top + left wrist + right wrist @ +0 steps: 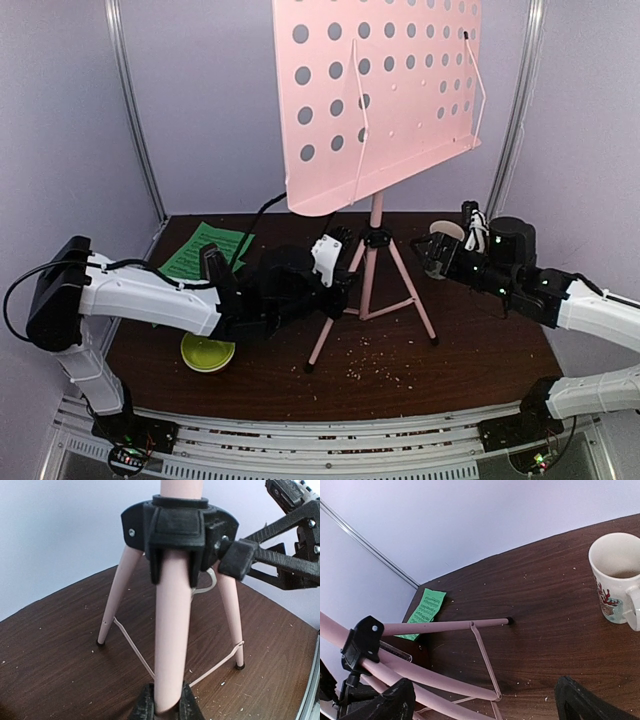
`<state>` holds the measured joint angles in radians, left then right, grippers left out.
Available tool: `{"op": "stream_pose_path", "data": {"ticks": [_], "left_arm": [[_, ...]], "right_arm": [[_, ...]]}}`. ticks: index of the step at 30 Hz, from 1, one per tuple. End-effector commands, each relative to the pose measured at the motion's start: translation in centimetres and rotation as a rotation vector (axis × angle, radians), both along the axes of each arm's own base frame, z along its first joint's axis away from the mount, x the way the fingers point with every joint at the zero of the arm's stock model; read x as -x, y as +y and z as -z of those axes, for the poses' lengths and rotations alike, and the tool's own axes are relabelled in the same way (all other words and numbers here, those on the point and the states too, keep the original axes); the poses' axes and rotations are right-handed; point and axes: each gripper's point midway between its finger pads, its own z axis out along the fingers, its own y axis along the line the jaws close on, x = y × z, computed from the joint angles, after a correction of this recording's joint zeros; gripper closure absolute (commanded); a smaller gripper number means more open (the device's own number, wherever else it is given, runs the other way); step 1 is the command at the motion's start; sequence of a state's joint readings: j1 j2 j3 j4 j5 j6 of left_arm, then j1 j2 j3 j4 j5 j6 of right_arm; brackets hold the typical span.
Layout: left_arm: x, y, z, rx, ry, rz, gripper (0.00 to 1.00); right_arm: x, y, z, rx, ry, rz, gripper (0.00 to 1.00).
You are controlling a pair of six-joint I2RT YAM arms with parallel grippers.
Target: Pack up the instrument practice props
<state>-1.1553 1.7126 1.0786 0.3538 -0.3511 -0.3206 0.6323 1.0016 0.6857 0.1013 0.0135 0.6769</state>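
No legible text — print on green sheet-music pages (427, 611) too small (mug (615, 575) motif blurred).

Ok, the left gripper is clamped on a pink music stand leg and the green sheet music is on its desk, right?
No: the green sheet music lies on the table, back left, as the top external view shows. The left gripper does clamp a pink music stand leg.

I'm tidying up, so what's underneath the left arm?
A yellow-green bowl, its far part covered by the left arm. Behind the arm, green sheet-music pages lie partly hidden too.
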Motion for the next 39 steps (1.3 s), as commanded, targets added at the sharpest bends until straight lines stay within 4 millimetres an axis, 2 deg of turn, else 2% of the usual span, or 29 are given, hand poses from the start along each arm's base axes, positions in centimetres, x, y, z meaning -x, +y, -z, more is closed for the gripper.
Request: {"op": "stream_pose_path", "data": {"ticks": [1,4,7,12,16,19,22,25,28,34,39], "left_arm": [[-0.8,2.1,2.6,0.014,0.098,-0.179,1.00],[-0.3,1.7,2.4,0.025,0.105,-0.165,1.00],[0.0,1.8,2.4,0.042,0.116,-0.165,1.00],[0.5,1.9,3.0,0.032,0.131,-0.175,1.00],[1.2,1.3,2.7,0.036,0.145,-0.131,1.00],[1.8,1.3,2.3,0.054,0.149,-0.100,0.76],[2.3,1.3,1.5,0.076,0.140,-0.062,0.57],[2.8,1.2,1.1,0.091,0.135,-0.024,0.48],[3.5,0.7,0.1,0.119,0.127,0.044,0.45],[4.4,0.1,-1.1,0.150,0.148,0.163,0.44],[4.2,0.4,-1.6,0.158,0.143,0.205,0.47]], "right_arm": [[-0.2,-1.3,1.1,-0.009,0.063,0.078,0.00],[0.5,-0.8,0.6,-0.046,0.009,0.026,0.00],[1.2,-0.3,-0.8,-0.119,-0.050,-0.019,0.00],[1.7,0.6,-0.9,-0.196,0.042,-0.009,0.00],[3.3,2.6,-3.3,-0.295,0.001,-0.049,0.00],[3.5,3.2,-4.2,-0.382,0.019,-0.049,0.01],[3.7,4.4,-5.3,-0.439,0.021,-0.081,0.04],[3.6,5.7,-6.1,-0.469,0.026,-0.098,0.11],[3.5,7.3,-6.5,-0.486,0.041,-0.121,0.24],[3.7,10.3,-7.2,-0.488,0.053,-0.166,0.31],[3.0,11.4,-6.3,-0.482,0.073,-0.139,0.42]]}}
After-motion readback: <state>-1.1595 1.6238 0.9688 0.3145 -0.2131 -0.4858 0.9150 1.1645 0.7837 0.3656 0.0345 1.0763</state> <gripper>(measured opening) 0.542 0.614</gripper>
